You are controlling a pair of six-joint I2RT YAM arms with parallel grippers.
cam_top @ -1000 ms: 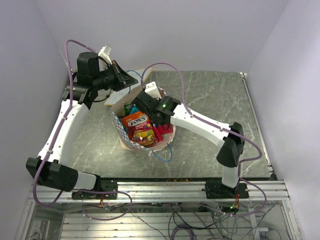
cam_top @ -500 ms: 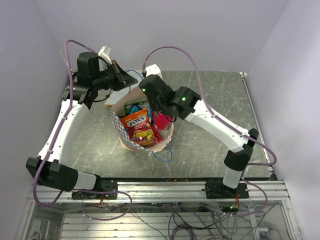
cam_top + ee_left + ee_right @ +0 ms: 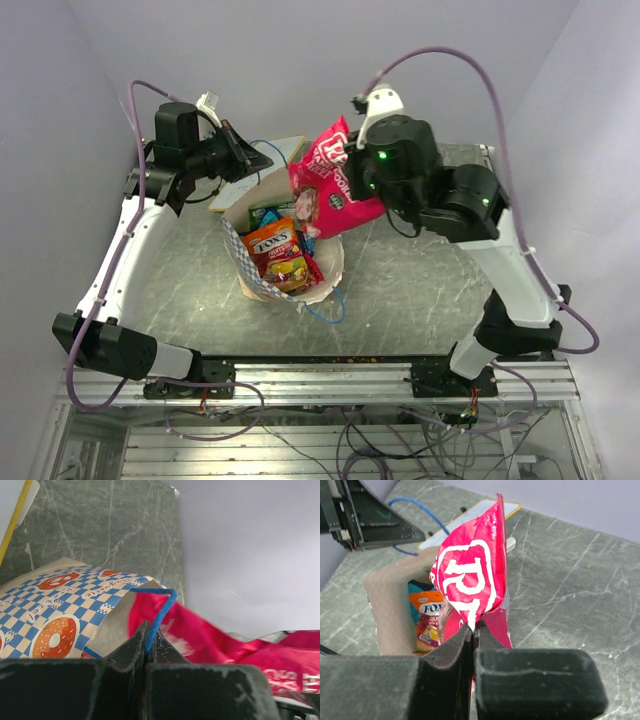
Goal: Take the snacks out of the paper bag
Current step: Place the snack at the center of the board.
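Note:
The paper bag (image 3: pixel 246 281) stands open mid-table, its checkered band (image 3: pixel 55 610) facing my left wrist camera. My left gripper (image 3: pixel 258 160) (image 3: pixel 148 640) is shut on the bag's thin blue string handle (image 3: pixel 159 610), holding it up at the far left rim. My right gripper (image 3: pixel 352 168) (image 3: pixel 474 627) is shut on the edge of a big red snack bag (image 3: pixel 325 185) (image 3: pixel 470 575), which hangs in the air above the bag's far right rim. An orange-red packet (image 3: pixel 278 255) (image 3: pixel 427 617) and a green-blue packet (image 3: pixel 265 213) lie inside the bag.
A flat white board with a wooden edge (image 3: pixel 285 150) (image 3: pixel 12 505) lies behind the bag. Pale walls close in the table at the left, back and right. A metal rail (image 3: pixel 330 380) with cables runs along the near edge.
My right arm has risen out of the paper bag and swung up and right, carrying the big red snack bag clear of the opening. The left arm has kept still on the handle.

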